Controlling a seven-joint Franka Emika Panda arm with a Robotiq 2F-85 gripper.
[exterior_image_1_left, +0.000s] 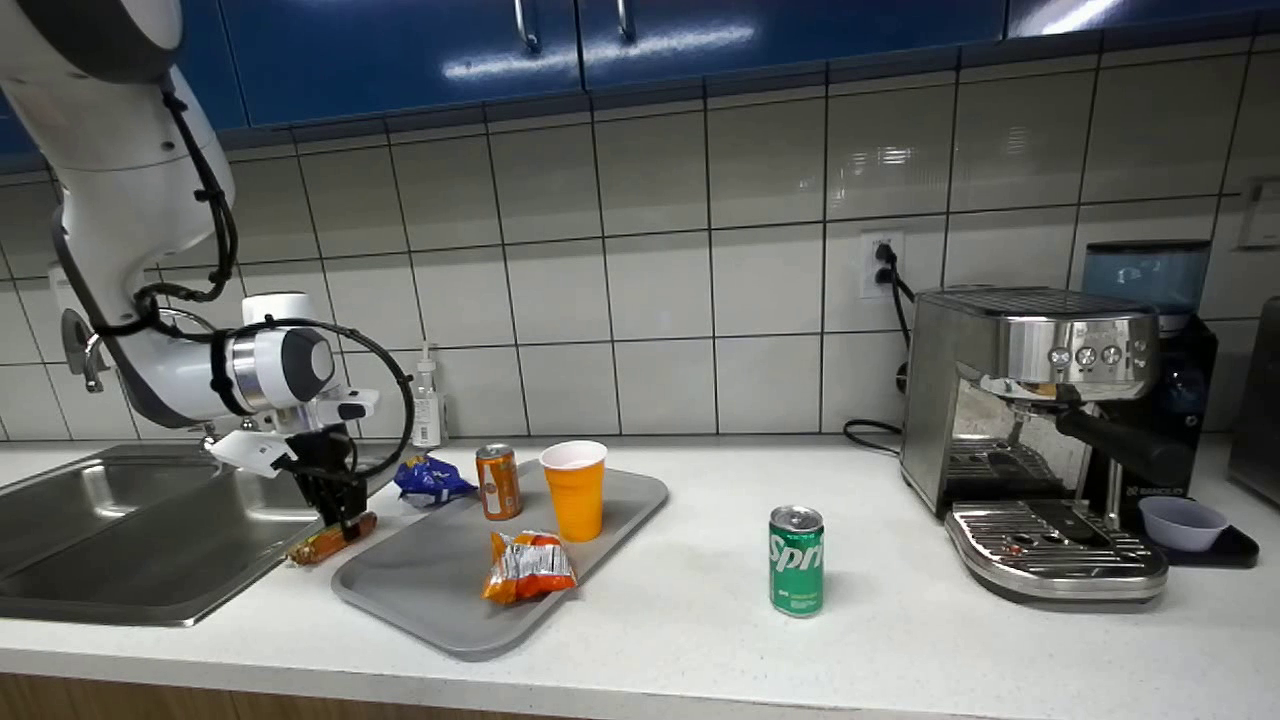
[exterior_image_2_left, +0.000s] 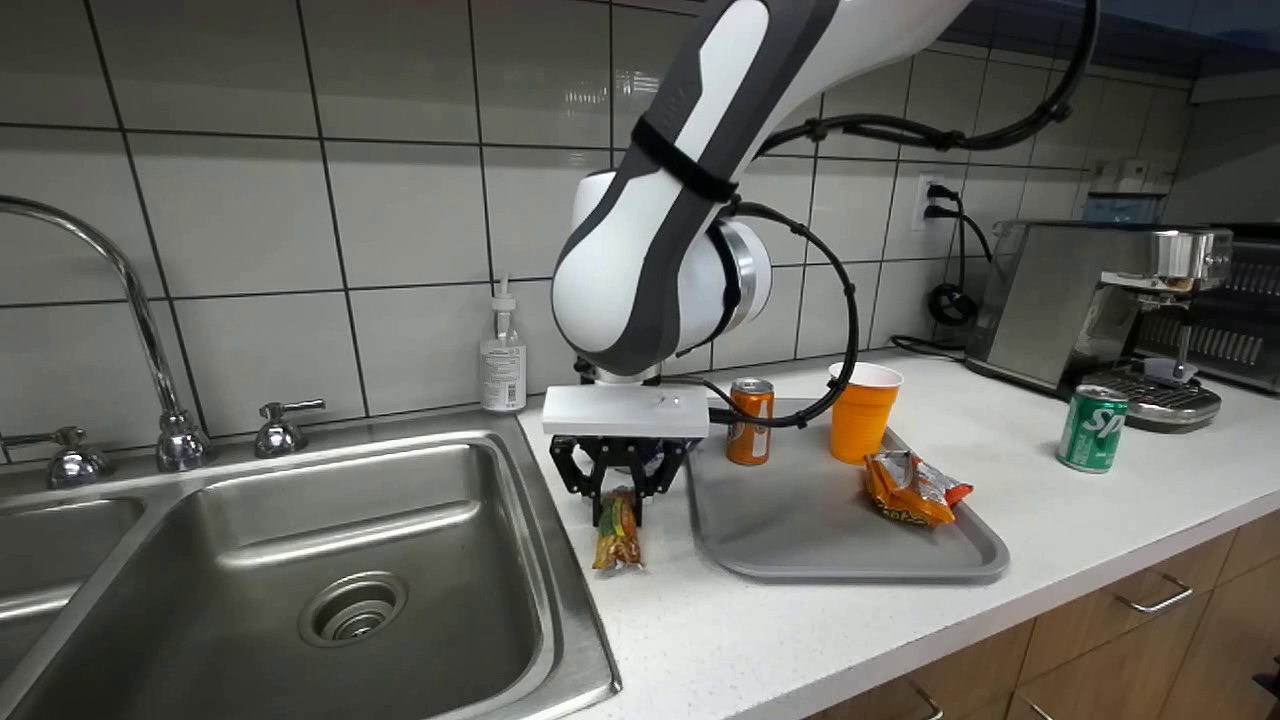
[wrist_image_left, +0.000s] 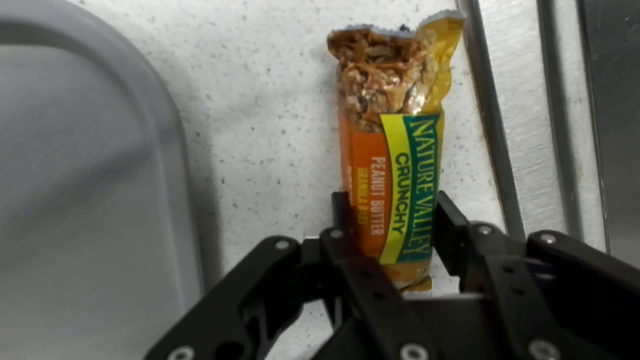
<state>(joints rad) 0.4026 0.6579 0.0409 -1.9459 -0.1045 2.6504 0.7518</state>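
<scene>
The gripper (exterior_image_2_left: 618, 515) is pointing down over the white counter (wrist_image_left: 260, 125), its fingers (wrist_image_left: 450, 230) apparently pressing on both long edges of a Nature Valley Crunchy Peanut Butter granola bar (wrist_image_left: 395, 155), pinching it across its width. The bar is lying between the fingertips, most of its length sticking out ahead of them; whether its whole underside is touching the counter is not clear. The gray tray (wrist_image_left: 90, 175) is sitting just beside the gripper on one side, bearing an orange soda can (exterior_image_1_left: 498, 485), an orange plastic cup (exterior_image_1_left: 575, 500) and a crumpled orange snack bag (exterior_image_1_left: 530, 570); the steel sink (exterior_image_2_left: 575, 620) is edging the opposite side. Wallward of the gripper, a blue snack package (exterior_image_1_left: 432, 482) is lying.

For a good hold, the fingers are probably needing even, moderate pressure: the wrapper is looking slick, and the granola is looking brittle enough for crumbling under a hard squeeze. Since the pinch is sitting nearer one end, the longer end may be inviting droop or twist; centering the fingers would be giving better balance.
</scene>
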